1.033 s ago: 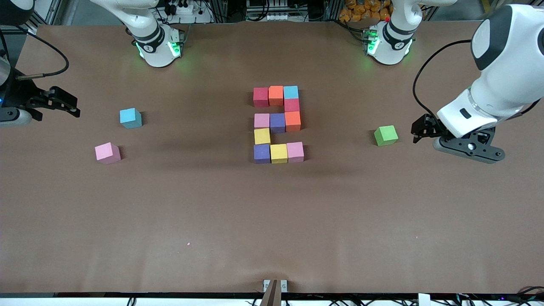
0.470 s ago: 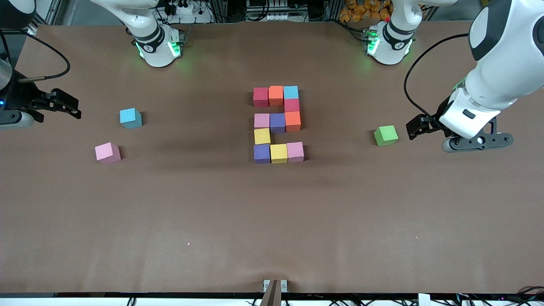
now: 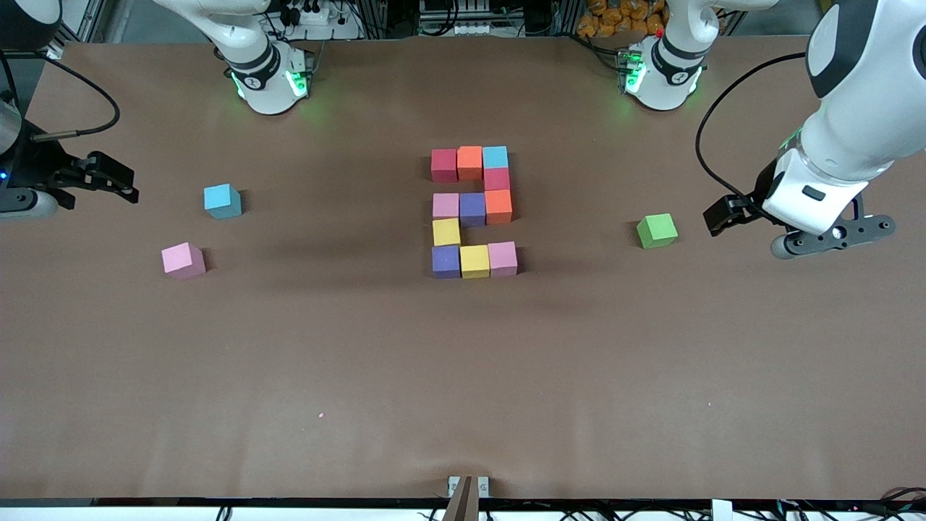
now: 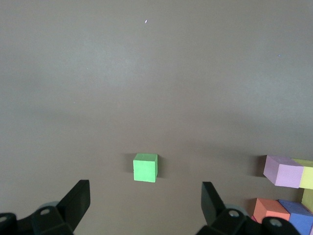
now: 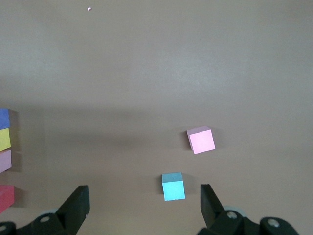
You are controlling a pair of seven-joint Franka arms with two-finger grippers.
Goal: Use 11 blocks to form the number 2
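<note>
Eleven touching blocks form the number 2 (image 3: 473,210) at the table's middle. Its top row is red (image 3: 444,165), orange (image 3: 469,162) and light blue (image 3: 495,157). Its bottom row is purple (image 3: 445,261), yellow (image 3: 474,261) and pink (image 3: 502,258). My left gripper (image 3: 723,215) (image 4: 145,200) hangs open and empty at the left arm's end, beside the green cube (image 3: 657,231) (image 4: 145,167). My right gripper (image 3: 116,179) (image 5: 143,203) is open and empty at the right arm's end, with a loose light blue cube (image 3: 222,200) (image 5: 173,186) just ahead of its fingers.
A loose pink cube (image 3: 183,260) (image 5: 200,140) lies nearer the front camera than the loose light blue one. Both arm bases (image 3: 268,79) stand along the table's top edge. A small bracket (image 3: 468,486) sits at the table's front edge.
The left arm's hand has risen and turned beside the green cube, ending about where it began. The right gripper has stayed where it was. No cube has moved.
</note>
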